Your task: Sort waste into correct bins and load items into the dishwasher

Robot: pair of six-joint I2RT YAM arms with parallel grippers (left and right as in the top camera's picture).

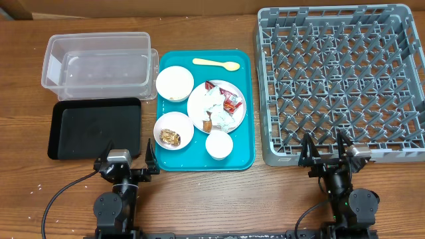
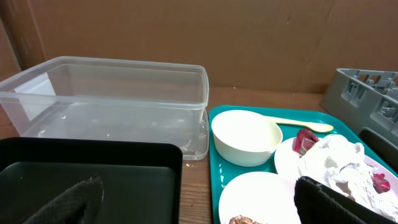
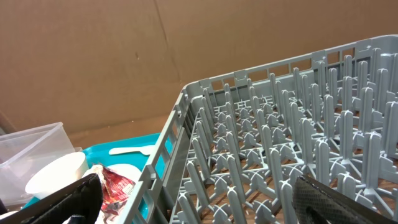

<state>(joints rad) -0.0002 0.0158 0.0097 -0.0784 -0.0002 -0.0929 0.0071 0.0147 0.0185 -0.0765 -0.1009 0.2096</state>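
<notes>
A teal tray (image 1: 247,106) holds two white bowls: an empty one (image 1: 174,82) and one with brown scraps (image 1: 173,130). It also holds a white plate (image 1: 216,106) with a crumpled napkin (image 1: 214,101) and a red wrapper (image 1: 230,101), a small white cup (image 1: 219,144) and a yellow spoon (image 1: 216,64). The clear tub (image 1: 97,61) and the black tray (image 1: 95,127) sit at the left. The grey rack (image 1: 341,81) is at the right. My left gripper (image 1: 127,161) is open and empty by the black tray's front edge. My right gripper (image 1: 327,151) is open and empty at the rack's front edge.
In the left wrist view the clear tub (image 2: 106,99), black tray (image 2: 93,168), empty bowl (image 2: 246,137), spoon (image 2: 301,124) and napkin (image 2: 339,163) show. In the right wrist view the rack (image 3: 280,149) fills the frame, with the wrapper (image 3: 115,185) at the left. A cardboard wall stands behind.
</notes>
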